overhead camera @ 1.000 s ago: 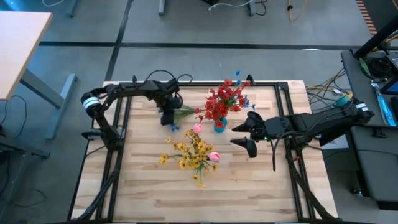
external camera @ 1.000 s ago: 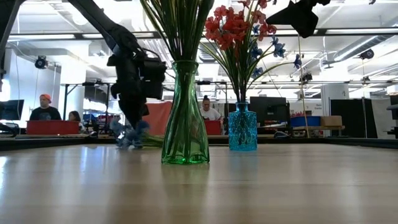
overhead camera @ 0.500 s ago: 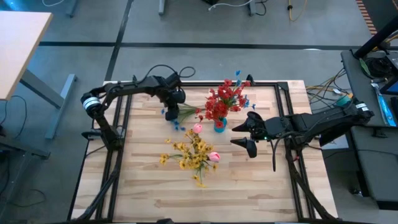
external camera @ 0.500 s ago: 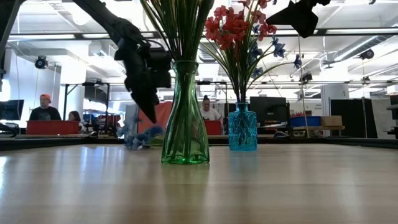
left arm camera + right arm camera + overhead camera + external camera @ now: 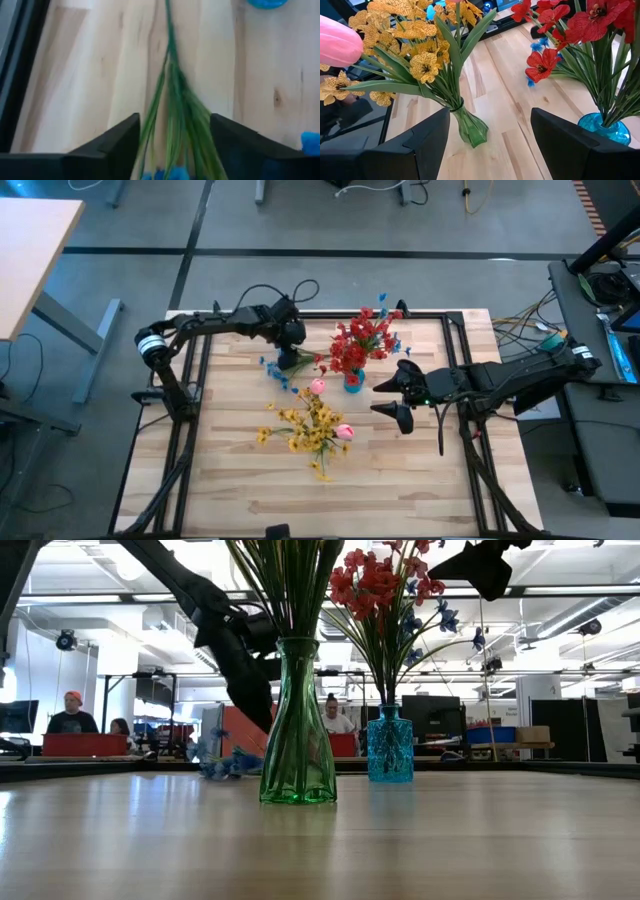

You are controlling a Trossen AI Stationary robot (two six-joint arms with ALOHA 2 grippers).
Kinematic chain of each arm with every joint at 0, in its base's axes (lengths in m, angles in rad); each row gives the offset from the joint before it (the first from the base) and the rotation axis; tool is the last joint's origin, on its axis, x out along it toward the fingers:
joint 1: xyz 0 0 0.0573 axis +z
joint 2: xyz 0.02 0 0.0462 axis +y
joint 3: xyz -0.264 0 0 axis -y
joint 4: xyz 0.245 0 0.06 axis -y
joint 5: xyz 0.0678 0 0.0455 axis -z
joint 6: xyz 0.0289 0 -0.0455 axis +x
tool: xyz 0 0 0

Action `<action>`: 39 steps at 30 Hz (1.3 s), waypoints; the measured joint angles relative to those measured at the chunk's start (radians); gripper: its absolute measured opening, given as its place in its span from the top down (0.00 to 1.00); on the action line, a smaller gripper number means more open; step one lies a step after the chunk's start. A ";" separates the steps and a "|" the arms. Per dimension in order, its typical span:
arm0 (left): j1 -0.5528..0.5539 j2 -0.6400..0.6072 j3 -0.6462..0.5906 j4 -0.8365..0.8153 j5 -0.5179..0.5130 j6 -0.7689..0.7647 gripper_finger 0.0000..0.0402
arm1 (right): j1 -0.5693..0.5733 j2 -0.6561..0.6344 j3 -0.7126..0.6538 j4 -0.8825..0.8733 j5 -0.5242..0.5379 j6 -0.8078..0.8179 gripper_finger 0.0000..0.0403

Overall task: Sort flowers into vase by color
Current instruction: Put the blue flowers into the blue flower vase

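A blue flower sprig lies flat on the table left of the blue vase, which holds red flowers and a few blue ones. My left gripper hovers open just above the sprig. In its wrist view the green stems run between the two fingers of my left gripper. A green vase holds yellow flowers, with two pink buds among them. My right gripper waits open to the right of the vases, above the table.
Black frame rails run along the table's left and right sides. The nearest strip of the wooden table is bare. People sit at desks in the room behind the table.
My left gripper has risen off the blue sprig, moved toward the table's far right and tipped to a slant. The sprig stays lying on the table, and its blue blooms now show beside the gripper.
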 joint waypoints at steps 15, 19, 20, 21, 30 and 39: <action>-0.084 0.101 -0.012 0.152 -0.159 0.004 0.29 | 0.000 0.000 0.000 0.006 -0.007 0.002 0.33; -0.083 0.142 -0.012 0.179 -0.199 0.004 0.31 | 0.000 0.000 0.000 0.006 -0.007 0.001 0.33; -0.084 0.151 -0.012 0.179 -0.200 0.005 0.31 | 0.000 0.000 0.000 0.006 -0.007 0.001 0.33; -0.084 0.162 -0.012 0.181 -0.201 0.006 0.32 | 0.000 0.000 0.000 0.006 -0.007 0.001 0.33; -0.085 0.195 -0.008 0.185 -0.200 0.003 0.49 | 0.000 0.000 0.000 0.006 -0.007 0.003 0.33; -0.082 0.154 -0.014 0.132 -0.225 0.009 0.89 | 0.000 0.000 0.000 0.006 -0.007 0.003 0.33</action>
